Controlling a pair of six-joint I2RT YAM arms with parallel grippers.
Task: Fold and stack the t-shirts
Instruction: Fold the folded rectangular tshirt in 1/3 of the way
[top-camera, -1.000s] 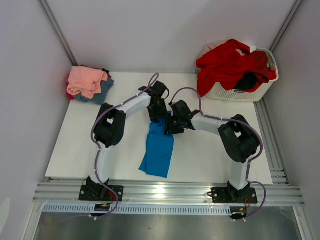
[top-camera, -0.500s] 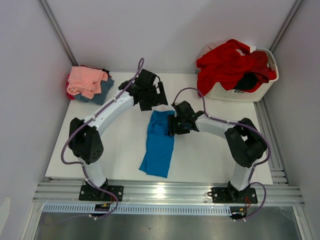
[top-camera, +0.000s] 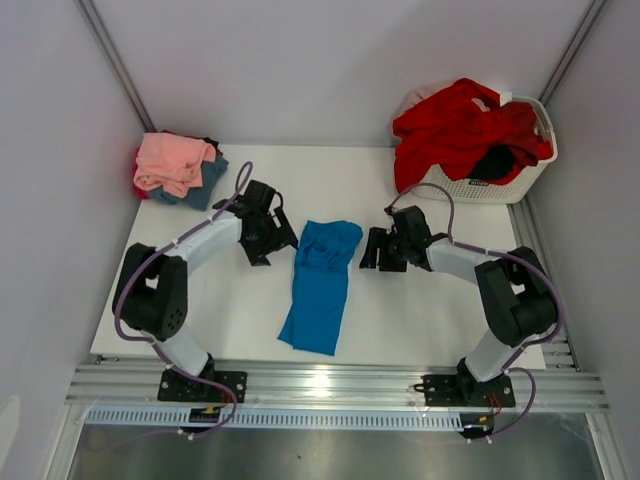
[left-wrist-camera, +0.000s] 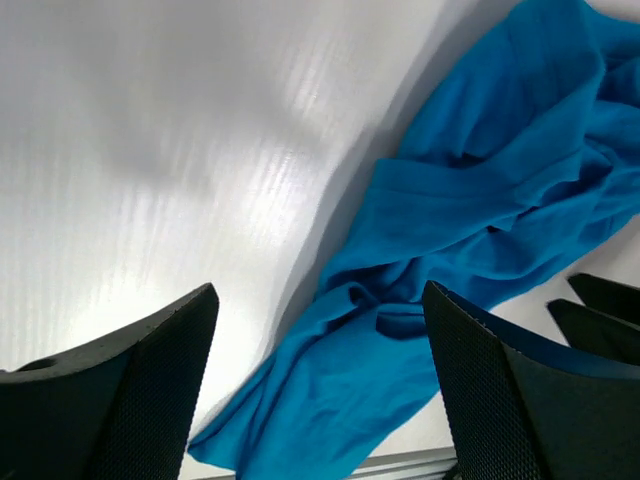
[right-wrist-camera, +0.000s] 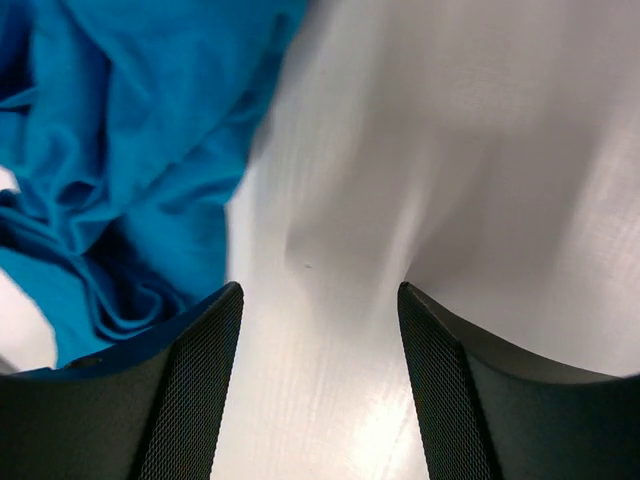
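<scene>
Blue t-shirt (top-camera: 322, 278) lies as a narrow strip mid-table (top-camera: 440, 325), one end near the front edge; left gripper (top-camera: 272, 233) and right gripper (top-camera: 377, 250) flank its far end, both spread wide, empty. Looks mid-fold; next move probably calls for pinching an end, folding across, then carrying it to the stack (top-camera: 175, 163) at the far-left corner.

You see left arm (top-camera: 205, 240) and right arm (top-camera: 460, 262) alike: white links, black joints, purple cables (top-camera: 119, 296), black mesh-textured fingers (left-wrist-camera: 130, 390), black base plates (top-camera: 200, 385).
</scene>
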